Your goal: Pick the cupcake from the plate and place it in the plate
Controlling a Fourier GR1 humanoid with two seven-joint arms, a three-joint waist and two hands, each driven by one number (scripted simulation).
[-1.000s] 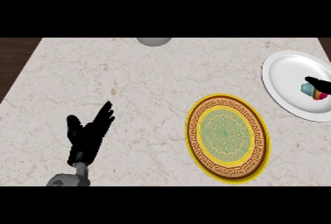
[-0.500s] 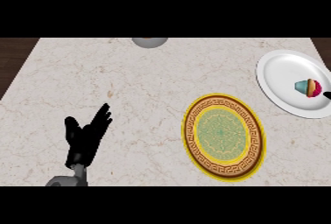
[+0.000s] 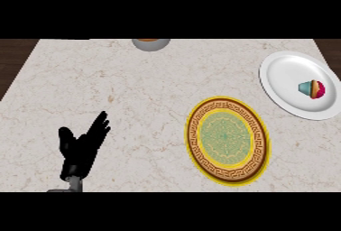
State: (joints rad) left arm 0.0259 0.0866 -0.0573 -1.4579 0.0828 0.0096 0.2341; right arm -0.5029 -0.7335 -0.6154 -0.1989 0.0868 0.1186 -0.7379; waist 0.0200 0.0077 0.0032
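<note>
Cupcake (image 3: 312, 88) lies on its side on the white plate (image 3: 283, 76) at the far right of the counter, teal wrapper toward the left and pink-red top toward the right, close to that plate's right half. Nothing of mine touches it. Just beside the white plate, nearer to me and to its left, sits the yellow-rimmed patterned plate (image 3: 228, 137), its green centre bare. So the cupcake sits on one plate and not on the other, and I judge the carrying across is done.

My left hand (image 3: 82, 148) shows at the lower left, fingers straight and spread, holding nothing, resting well apart from both plates. My right hand is nowhere in view, so I cannot say how its fingers stand.

By my reckoning the step is the withdrawal from the cupcake. That calls for my right hand, the nearer side, to keep away from the white plate and leave the tipped cupcake where it lies.

A grey bowl (image 3: 149, 43) peeks in at the counter's far edge.
</note>
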